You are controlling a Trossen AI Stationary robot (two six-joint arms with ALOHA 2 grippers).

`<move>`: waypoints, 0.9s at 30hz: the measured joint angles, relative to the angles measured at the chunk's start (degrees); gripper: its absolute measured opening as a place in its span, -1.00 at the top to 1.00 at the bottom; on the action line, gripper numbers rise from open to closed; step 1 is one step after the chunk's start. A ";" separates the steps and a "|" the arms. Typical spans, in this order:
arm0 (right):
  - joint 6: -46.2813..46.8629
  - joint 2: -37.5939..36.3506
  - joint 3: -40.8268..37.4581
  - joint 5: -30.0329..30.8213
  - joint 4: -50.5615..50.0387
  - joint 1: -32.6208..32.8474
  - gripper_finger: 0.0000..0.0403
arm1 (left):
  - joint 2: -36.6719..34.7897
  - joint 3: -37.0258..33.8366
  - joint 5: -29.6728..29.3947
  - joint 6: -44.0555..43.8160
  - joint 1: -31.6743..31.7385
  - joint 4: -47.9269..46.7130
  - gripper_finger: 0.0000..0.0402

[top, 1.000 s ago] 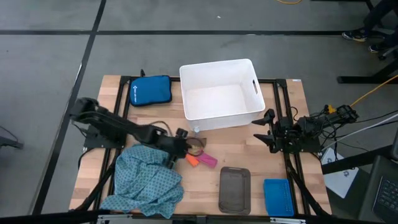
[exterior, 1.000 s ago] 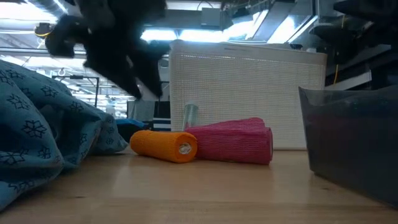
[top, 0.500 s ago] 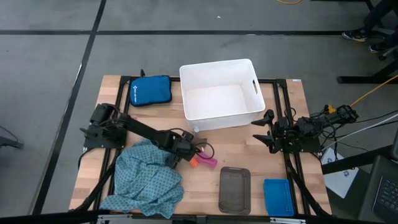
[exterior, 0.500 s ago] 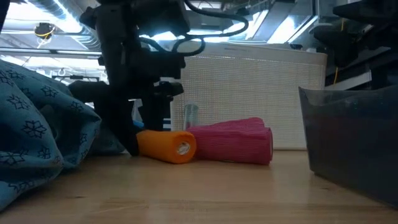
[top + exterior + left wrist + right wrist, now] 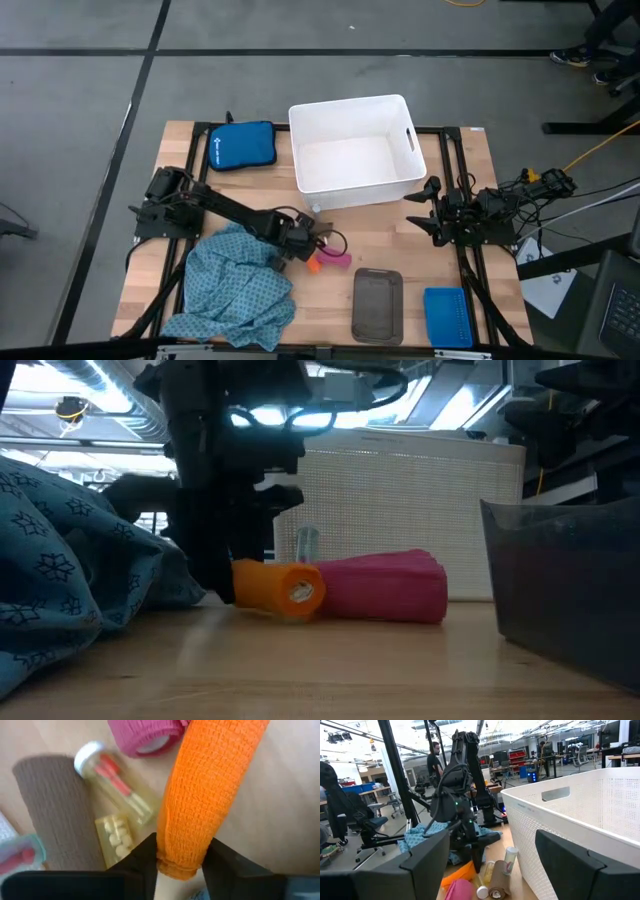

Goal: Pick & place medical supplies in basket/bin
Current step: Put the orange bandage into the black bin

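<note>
The orange roll [image 5: 312, 264] lies at mid-table beside the pink roll [image 5: 338, 259]; both show in the low view as orange roll [image 5: 278, 590] and pink roll [image 5: 385, 588]. My left gripper [image 5: 303, 256] is shut on the orange roll, with the teal dotted cloth [image 5: 235, 290] crumpled on the table just to its left. A clear vial [image 5: 117, 782], a tan roll [image 5: 55, 815] and a pill packet [image 5: 115, 832] lie close behind. My right gripper [image 5: 432, 212] waits open to the right of the white tub [image 5: 300, 150]. My left gripper pinches the orange roll's end nearest the cloth [image 5: 181, 862] between its two fingers, one on each side. The fingers [image 5: 222, 575] come slanting down from the table's left and point steeply down across the roll. The roll lies about level, its other end beside the pink roll [image 5: 145, 732].
A royal-blue zip pouch [image 5: 242, 145] sits left of the tub at the far edge. A dark-grey tray [image 5: 377, 305] and a small blue ribbed basket [image 5: 447, 316] stand at the near right. In the low view the tray wall [image 5: 560, 580] rises at the right.
My left gripper has come almost straight down onto the orange roll's end. The orange and pink rolls have slid slightly toward the right edge. My right arm has kept still.
</note>
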 joint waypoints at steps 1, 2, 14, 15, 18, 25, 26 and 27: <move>0.00 0.00 0.00 0.00 0.00 0.00 -0.48 | 0.00 0.53 0.13 0.05 -0.03 -0.32 0.49; 0.00 0.00 0.00 0.00 -0.02 0.00 -0.48 | 0.00 1.25 0.20 0.06 -0.05 -1.01 0.53; 0.00 0.00 0.00 0.00 -0.16 0.00 -0.48 | -0.07 13.34 1.62 3.16 -0.08 -8.51 0.60; 0.00 -0.01 0.00 0.00 -0.16 0.00 -0.48 | -0.07 14.04 2.48 3.53 -0.07 -8.56 0.60; 0.00 0.00 0.00 0.00 -0.17 0.00 -0.48 | -0.07 16.07 5.23 4.83 0.08 -8.27 0.61; -0.01 0.00 0.00 0.02 -0.17 0.00 -0.48 | -0.13 18.86 4.58 10.27 1.55 0.98 0.59; -0.02 0.00 0.00 0.02 -0.17 0.00 -0.48 | -0.13 19.07 4.65 11.28 1.77 2.82 0.59; -0.02 0.00 0.00 0.02 -0.17 0.00 -0.48 | -0.13 19.30 4.95 12.16 2.03 4.50 0.59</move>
